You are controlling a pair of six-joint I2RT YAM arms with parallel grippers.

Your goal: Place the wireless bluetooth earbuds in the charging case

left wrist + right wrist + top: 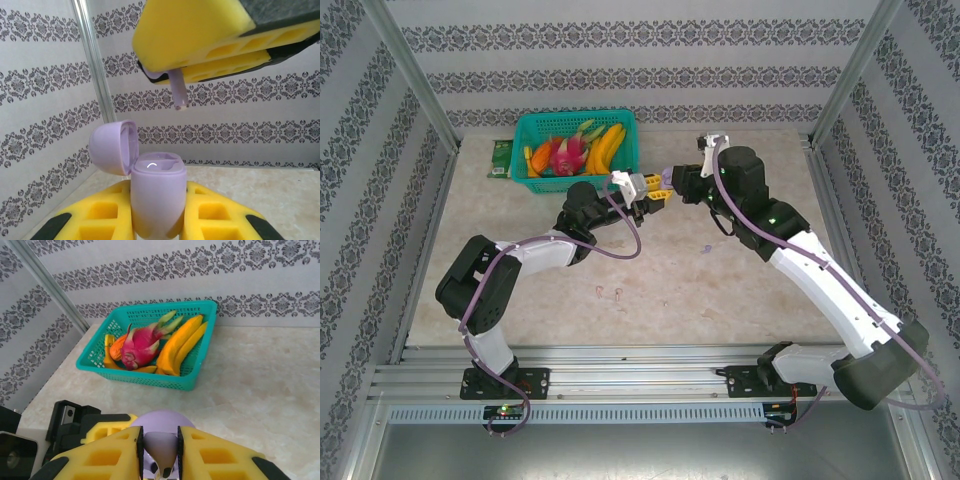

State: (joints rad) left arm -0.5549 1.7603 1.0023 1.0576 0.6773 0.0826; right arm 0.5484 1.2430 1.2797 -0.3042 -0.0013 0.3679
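The pale purple charging case [158,192] stands upright between my left gripper's [158,212] yellow fingers, which are shut on its body. Its lid [112,147] hangs open to the left. My right gripper [160,452] is shut on a pale purple earbud [161,442] right above the case. The earbud's stem [179,92] points down, a short way above the open case and apart from it. The case's domed lid [163,420] sits just beyond the right fingers. From above, the left gripper [645,195] and the right gripper [672,185] meet over mid-table.
A teal basket [620,125] of bananas and a dragon fruit stands at the back left, in the right wrist view too [200,365]. Tiny pink marks dot the table and a purple bud lies loose on it. Patterned walls enclose the table.
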